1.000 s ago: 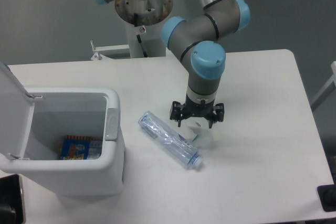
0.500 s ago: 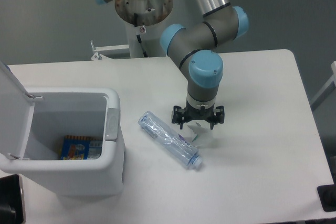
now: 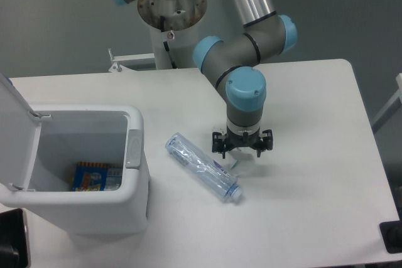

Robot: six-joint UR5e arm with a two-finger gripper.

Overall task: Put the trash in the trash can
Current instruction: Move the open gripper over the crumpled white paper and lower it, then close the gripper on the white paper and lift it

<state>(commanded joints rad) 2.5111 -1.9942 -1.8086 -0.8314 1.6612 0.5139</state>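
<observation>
Fingers [image 3: 242, 150] spread, straddling white carton [image 3: 240, 160] directly beneath; crushed bottle [image 3: 203, 166] on worktop [image 3: 314, 174] beside; open bin [image 3: 135, 174] farther off. Neither item binned yet.

No legible text, brand, number or sign appeared anywhere. The bottle [image 3: 203, 166] carried a bluish label, its print too small to read. A colourful blue and orange packet [image 3: 95, 176] lay inside the trash can [image 3: 134, 186]; its markings could not be made out either. The white carton [image 3: 240, 160] showed a small greenish mark, unreadable.
</observation>
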